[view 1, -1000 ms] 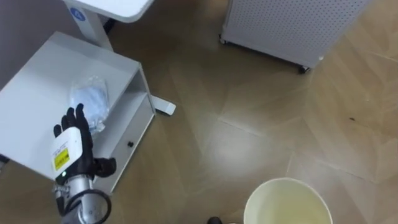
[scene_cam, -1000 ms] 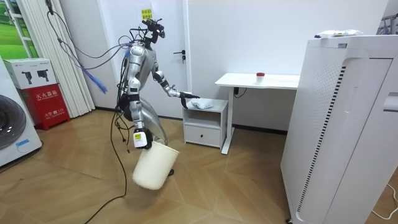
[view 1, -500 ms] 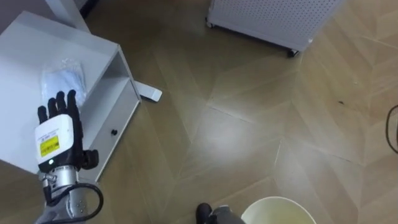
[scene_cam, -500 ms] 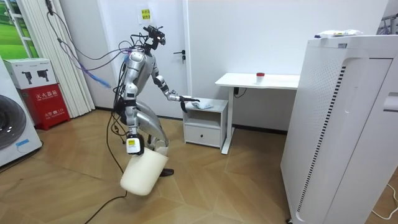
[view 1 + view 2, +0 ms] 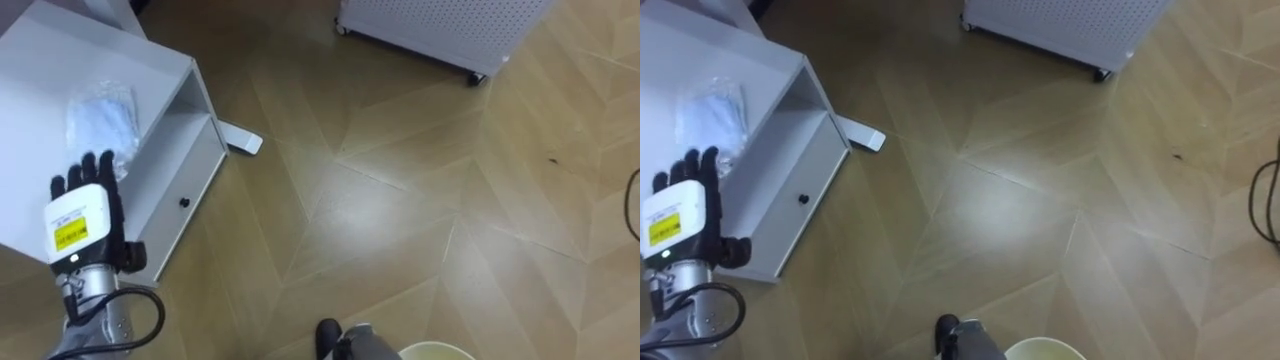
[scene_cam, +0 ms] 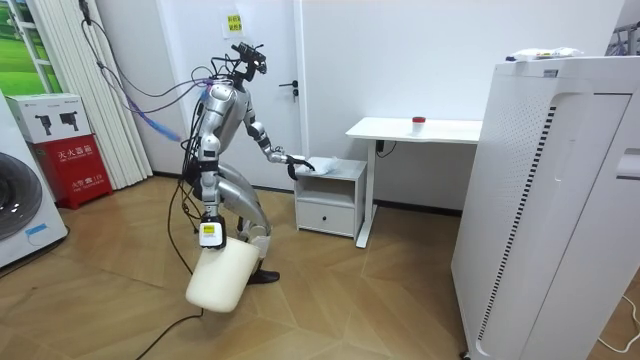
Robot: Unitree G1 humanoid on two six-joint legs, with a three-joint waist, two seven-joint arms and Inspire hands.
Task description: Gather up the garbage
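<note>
A crumpled clear plastic bag [image 5: 100,115] lies on top of the low white cabinet [image 5: 30,170]. My left hand [image 5: 85,225] hovers open just short of the bag, fingers straight and pointing at it without touching. In the room view I stand beside the cabinet [image 6: 330,195] with my left hand [image 6: 296,163] stretched out over its near edge. My right hand [image 6: 210,232] hangs low at my side, shut on the rim of a cream bin [image 6: 222,277], which tilts above the floor. A sliver of the bin's rim [image 5: 440,352] shows at the bottom edge.
A white perforated unit on castors [image 5: 440,30] stands on the wood floor ahead. The foot of a white desk [image 5: 240,142] lies beside the cabinet; the desk [image 6: 420,130] carries a small red object. A tall white appliance [image 6: 560,200] is at the room view's right.
The bin has swung lower and toward the room view's left, sliding almost out of the eye view. My left hand stays just short of the bag, lowered a little.
</note>
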